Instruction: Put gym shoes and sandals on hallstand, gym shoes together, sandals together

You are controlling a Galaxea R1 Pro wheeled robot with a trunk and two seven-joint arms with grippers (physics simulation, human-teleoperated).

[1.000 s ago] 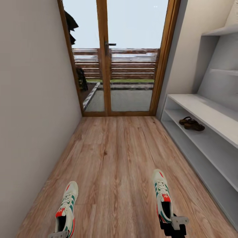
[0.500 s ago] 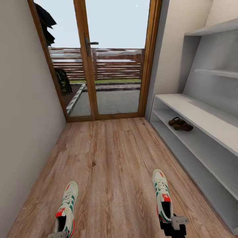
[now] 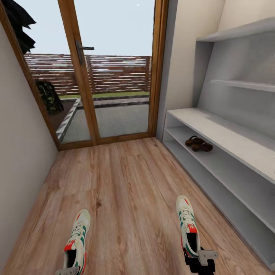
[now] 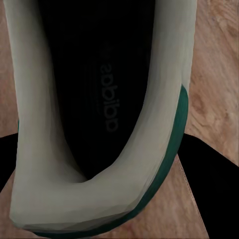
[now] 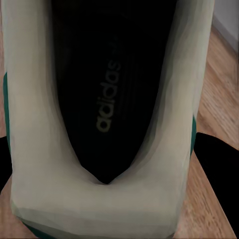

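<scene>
Two white gym shoes with green stripes hang above the wood floor (image 3: 126,179), toes pointing ahead. My left gripper (image 3: 68,271) is shut on the heel of the left gym shoe (image 3: 77,236); its dark inside (image 4: 94,89) shows close up in the left wrist view. My right gripper (image 3: 199,261) is shut on the heel of the right gym shoe (image 3: 187,225), whose heel rim (image 5: 94,204) shows between dark fingers. The two brown sandals (image 3: 198,144) lie side by side on the hallstand's middle shelf. The hallstand (image 3: 229,133) runs along the right wall.
A glass door with a wooden frame (image 3: 110,76) closes the corridor's far end. A plain wall (image 3: 19,164) bounds the left side. Staggered wall shelves (image 3: 244,84) rise above the bench top. Open floor lies between me and the rack.
The whole view has swung to the right: door and wall slid left, and more of the hallstand shows. Both shoes keep their place in the view, carried along in my grippers.
</scene>
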